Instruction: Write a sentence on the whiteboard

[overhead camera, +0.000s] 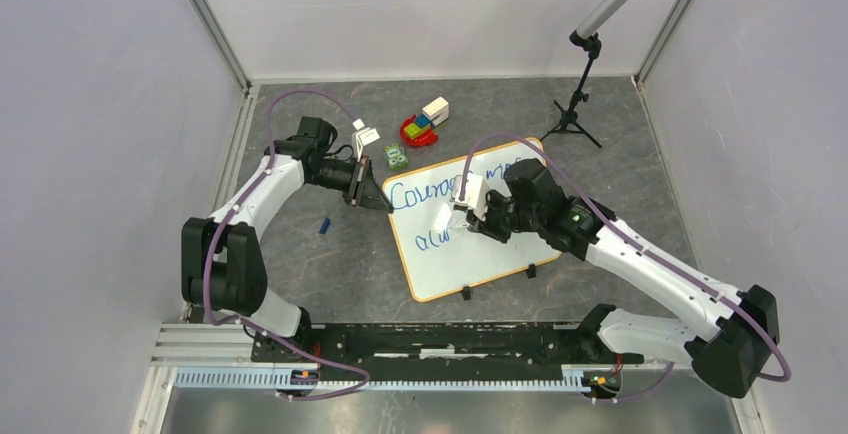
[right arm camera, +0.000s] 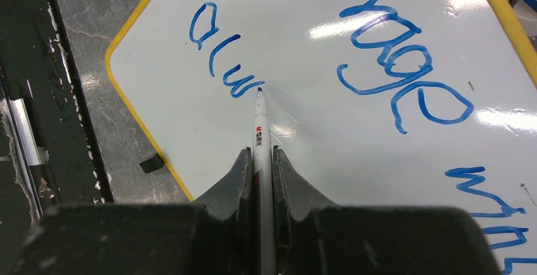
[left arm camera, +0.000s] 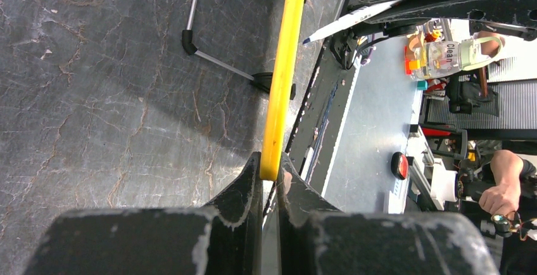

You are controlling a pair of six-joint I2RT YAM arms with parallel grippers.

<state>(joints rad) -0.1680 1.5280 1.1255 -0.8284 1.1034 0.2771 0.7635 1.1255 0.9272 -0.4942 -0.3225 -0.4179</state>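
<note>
Grey veined tabletop (left arm camera: 114, 97) is seen left of the left gripper (left arm camera: 271, 172), clenched on the flat yellow-rimmed whiteboard (left arm camera: 282, 66); a white marker (right arm camera: 260, 123), grasped by the right gripper (right arm camera: 261, 161), is touched to the blue handwritten sentence (right arm camera: 392, 66)

Whiteboard (overhead camera: 490, 254) on the table (overhead camera: 340, 254), toy blocks (overhead camera: 424, 122) behind it.
</note>
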